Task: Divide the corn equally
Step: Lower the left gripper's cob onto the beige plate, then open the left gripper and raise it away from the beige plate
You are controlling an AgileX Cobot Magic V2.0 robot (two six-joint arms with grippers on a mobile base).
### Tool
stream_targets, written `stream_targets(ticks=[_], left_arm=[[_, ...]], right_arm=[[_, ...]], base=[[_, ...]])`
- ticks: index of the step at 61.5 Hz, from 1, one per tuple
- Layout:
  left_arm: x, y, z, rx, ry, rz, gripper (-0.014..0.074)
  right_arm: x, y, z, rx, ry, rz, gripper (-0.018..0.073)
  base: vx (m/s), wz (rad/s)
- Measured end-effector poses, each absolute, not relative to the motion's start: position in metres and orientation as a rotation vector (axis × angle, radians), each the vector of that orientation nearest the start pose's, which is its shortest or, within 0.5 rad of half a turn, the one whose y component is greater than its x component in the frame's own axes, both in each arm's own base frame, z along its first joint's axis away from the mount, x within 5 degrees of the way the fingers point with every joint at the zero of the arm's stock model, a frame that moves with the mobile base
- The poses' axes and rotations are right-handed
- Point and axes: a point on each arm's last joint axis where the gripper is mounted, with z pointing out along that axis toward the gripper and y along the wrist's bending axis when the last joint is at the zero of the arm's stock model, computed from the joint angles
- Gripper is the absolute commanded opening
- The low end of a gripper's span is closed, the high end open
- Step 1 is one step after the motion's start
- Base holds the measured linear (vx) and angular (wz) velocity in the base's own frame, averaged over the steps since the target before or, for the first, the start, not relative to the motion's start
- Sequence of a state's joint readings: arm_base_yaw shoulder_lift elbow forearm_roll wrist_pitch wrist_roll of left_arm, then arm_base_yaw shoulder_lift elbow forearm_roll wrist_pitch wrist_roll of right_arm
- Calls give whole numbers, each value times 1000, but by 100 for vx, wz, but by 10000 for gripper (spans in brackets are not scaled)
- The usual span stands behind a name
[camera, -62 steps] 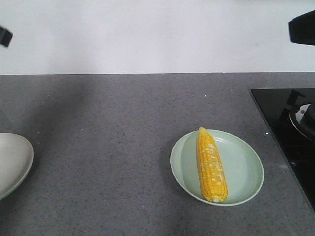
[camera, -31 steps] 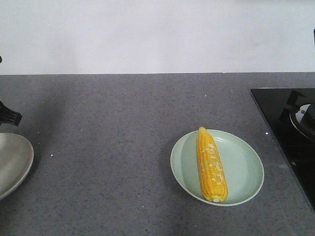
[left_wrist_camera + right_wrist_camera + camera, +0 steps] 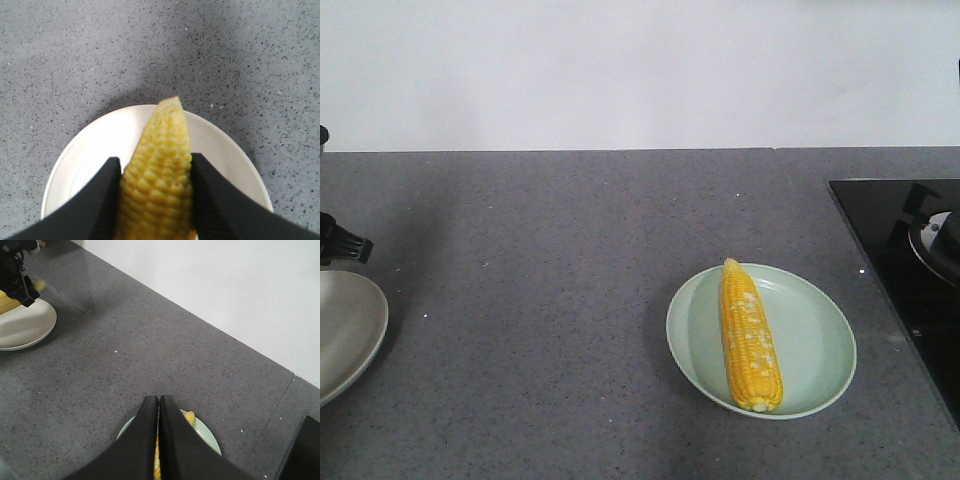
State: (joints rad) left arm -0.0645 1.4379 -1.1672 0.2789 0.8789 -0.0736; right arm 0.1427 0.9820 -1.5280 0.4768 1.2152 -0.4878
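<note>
One corn cob [image 3: 748, 335] lies lengthwise on the pale green plate [image 3: 820, 335] at the right of the counter. A second cob [image 3: 165, 130] sits between the fingers of my left gripper [image 3: 155, 159], which is shut on it, tip pointing away, just above the white plate [image 3: 95, 145]. In the front view only a black part of that left gripper [image 3: 340, 245] shows, at the left edge over the white plate [image 3: 345, 330]. My right gripper [image 3: 158, 398] is shut and empty, hovering above the green plate [image 3: 205, 432].
A black stove top with a burner [image 3: 910, 260] fills the right edge of the grey counter [image 3: 540, 300]. A white wall runs along the back. The right wrist view shows the left arm [image 3: 17, 282] over the white plate [image 3: 25, 325].
The left gripper has come down from the upper left to just above the white plate. The right gripper has left the front view at the upper right.
</note>
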Motion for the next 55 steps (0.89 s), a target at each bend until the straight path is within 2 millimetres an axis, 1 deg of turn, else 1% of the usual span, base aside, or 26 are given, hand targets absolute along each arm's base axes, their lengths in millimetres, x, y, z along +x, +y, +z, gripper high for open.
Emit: stream_targets(ticks=[12,19,31,38,45,55], left_arm=[[296,0,307,147,2608,296,85],[295,1,306,145,2618,300,166],[294,1,306,143,2635,305,355],[294,1,305,143,2638,306,421],[293,1,305,142,2646,309,444],[292,2,305,123,2656,307,443]], right_arm=[[128,58,503,-719,1946,366,-8],[128,58,503,-719,1946,366,-8],[128,58,503,-719,1946,366,-8],[128,58,503,-720,1947,366,-8],[128,58,503,-720,1948,366,-8],[127,58,502,-725,1953,367,-8]], base=[[0,0],[0,0],[0,0],[0,0],[0,0],[0,0]])
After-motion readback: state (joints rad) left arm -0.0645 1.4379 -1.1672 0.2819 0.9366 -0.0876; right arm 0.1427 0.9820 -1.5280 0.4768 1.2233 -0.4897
